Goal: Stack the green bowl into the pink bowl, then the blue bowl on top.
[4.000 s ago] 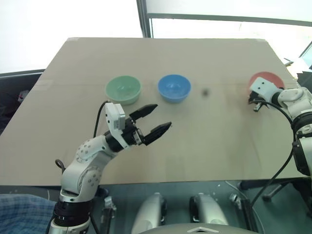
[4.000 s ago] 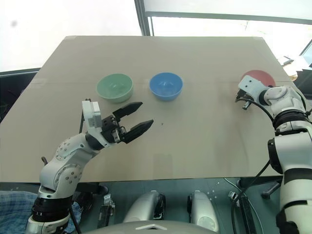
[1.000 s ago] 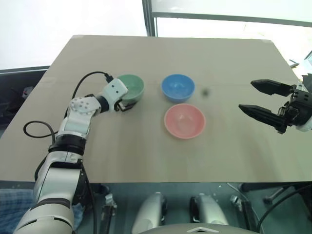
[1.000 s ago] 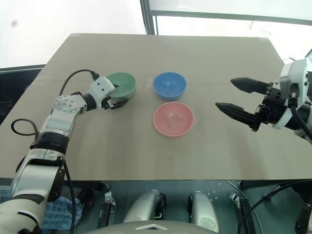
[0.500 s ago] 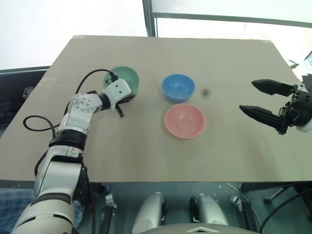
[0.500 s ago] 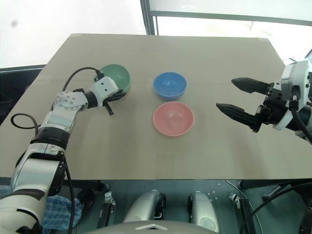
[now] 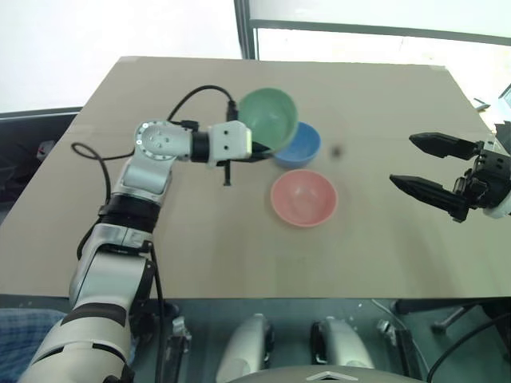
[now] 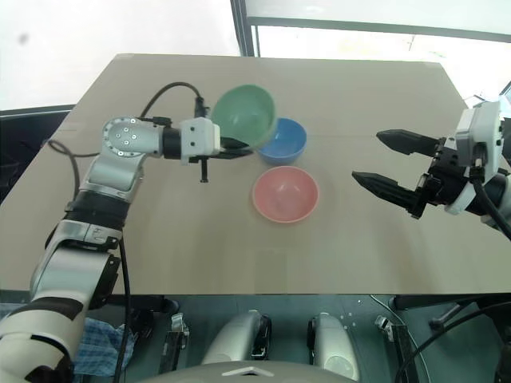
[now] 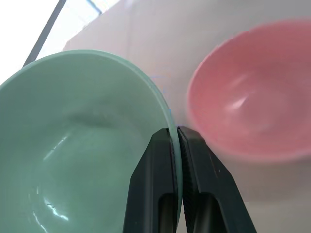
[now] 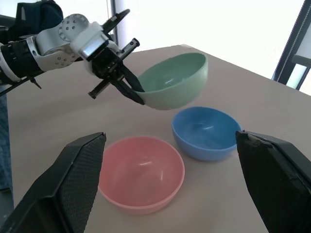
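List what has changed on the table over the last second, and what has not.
The left gripper has clamped the green bowl by its rim, lifted it off the table and carried it right, so it now hangs tilted above the blue bowl, near the pink bowl. The pink and blue bowls stayed put; the right gripper stayed open and in place.

Three bowls of equal size, one of each colour: one green bowl [image 8: 244, 115], one pink bowl [image 8: 285, 194], one blue bowl [image 8: 286, 142]. Two bowls rest on the single table [image 8: 239, 255]; the third, the green one, is raised above it. Two grippers: one left gripper [image 10: 130, 90] and one right gripper [image 8: 387, 165], each with two black fingers, four fingers in all. One dark cable [image 8: 172, 88] loops over the left arm. One window post [image 8: 237, 28] stands beyond the table.
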Robot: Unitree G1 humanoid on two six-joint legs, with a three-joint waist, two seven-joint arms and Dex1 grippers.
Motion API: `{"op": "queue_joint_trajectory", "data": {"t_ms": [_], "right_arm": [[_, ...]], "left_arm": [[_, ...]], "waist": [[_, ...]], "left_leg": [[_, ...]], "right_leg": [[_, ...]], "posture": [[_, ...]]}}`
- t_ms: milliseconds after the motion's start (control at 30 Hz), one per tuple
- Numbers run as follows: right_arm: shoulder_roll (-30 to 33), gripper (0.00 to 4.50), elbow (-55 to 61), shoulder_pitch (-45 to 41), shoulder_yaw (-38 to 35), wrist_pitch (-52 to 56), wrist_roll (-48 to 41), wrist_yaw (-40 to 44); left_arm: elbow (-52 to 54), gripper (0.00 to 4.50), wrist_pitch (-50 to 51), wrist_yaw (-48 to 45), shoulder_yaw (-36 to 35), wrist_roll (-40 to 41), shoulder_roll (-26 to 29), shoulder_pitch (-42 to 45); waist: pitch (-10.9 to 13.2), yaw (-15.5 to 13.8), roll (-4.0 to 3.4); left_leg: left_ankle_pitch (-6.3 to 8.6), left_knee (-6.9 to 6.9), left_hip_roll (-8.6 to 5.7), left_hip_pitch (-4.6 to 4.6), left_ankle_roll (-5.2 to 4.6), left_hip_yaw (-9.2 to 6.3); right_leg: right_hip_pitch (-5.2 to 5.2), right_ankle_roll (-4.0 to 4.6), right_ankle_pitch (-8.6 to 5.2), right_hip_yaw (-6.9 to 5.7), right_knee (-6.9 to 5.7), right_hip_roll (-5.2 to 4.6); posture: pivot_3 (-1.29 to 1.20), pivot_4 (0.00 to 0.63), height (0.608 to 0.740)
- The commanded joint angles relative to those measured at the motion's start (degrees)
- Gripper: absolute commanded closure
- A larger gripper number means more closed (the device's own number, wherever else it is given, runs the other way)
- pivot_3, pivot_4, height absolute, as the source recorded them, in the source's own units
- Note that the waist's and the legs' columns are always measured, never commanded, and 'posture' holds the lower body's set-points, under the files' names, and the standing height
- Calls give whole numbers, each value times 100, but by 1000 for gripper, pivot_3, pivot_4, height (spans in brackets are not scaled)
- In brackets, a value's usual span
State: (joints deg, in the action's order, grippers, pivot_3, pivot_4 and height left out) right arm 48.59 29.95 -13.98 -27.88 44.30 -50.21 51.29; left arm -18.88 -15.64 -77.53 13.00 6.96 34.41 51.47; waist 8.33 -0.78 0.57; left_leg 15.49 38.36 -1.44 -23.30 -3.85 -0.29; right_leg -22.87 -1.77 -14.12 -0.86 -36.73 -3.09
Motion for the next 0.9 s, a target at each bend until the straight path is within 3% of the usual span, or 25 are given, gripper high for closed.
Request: {"op": "queue_joint_trajectory", "data": {"t_ms": [33, 200, 267, 300, 333, 400, 533, 700, 900], "right_arm": [[89, 0, 93, 15, -91, -143, -102, -61], [84, 0, 155, 94, -134, -154, -133, -131], [88, 0, 189, 139, -158, -155, -152, -163], [90, 0, 206, 164, -172, -155, -159, -177], [93, 0, 217, 182, -185, -158, -164, -183], [109, 0, 228, 213, -198, -174, -182, -201], [144, 0, 209, 222, -195, -214, -200, -219], [181, 0, 162, 238, -196, -250, -216, -191], [201, 0, 109, 227, -139, -316, -214, -184]], "left_arm": [[799, 4458, -82, -564, 218, 310, 34, -84], [943, 4458, -218, -1106, 388, 547, -9, -260], [980, 3745, -109, -1151, 386, 612, -23, -304], [987, 3722, -92, -1158, 382, 623, -24, -314], [975, 3048, -98, -1165, 372, 634, -29, -312], [949, 2738, -136, -1197, 355, 669, -40, -307], [876, 1385, -126, -1096, 186, 895, -168, -277], [193, 1385, -377, -798, -82, 722, -236, 103], [-2335, 1385, -2051, 547, 139, -917, -199, 1087]], "waist": [[-1, 7, -2], [-1, -1, -2], [-1, -1, -2], [-1, -1, -2], [-1, -7, -1], [-1, -7, -1], [-1, -8, -1], [0, -5, 0], [2, -10, 3]], "left_leg": [[0, 0, 0, 1, 0, 1], [11, 1, 2, 30, -22, 3], [11, 5, 2, 30, -23, 3], [12, 7, 2, 30, -24, 3], [12, 8, 2, 30, -24, 3], [12, 10, 1, 29, -25, 4], [12, 12, 1, 29, -25, 5], [12, 15, 2, 32, -25, 4], [13, 18, 0, 39, -27, 6]], "right_leg": [[0, 0, 0, 0, -1, 1], [24, -1, -1, 1, -9, 9], [26, -1, -1, 1, -10, 11], [26, -1, -1, 1, -11, 11], [27, -1, -1, 1, -11, 11], [29, -3, -1, 0, -11, 15], [29, -3, -1, 1, -11, 17], [30, -4, -1, 1, -14, 20], [39, -6, -1, 1, -18, 27]], "posture": [[0, 150, 740], [0, 150, 740], [0, 150, 740], [0, 150, 740], [0, 150, 740], [0, 150, 740], [0, 150, 740], [0, 150, 740], [0, 150, 740]]}}
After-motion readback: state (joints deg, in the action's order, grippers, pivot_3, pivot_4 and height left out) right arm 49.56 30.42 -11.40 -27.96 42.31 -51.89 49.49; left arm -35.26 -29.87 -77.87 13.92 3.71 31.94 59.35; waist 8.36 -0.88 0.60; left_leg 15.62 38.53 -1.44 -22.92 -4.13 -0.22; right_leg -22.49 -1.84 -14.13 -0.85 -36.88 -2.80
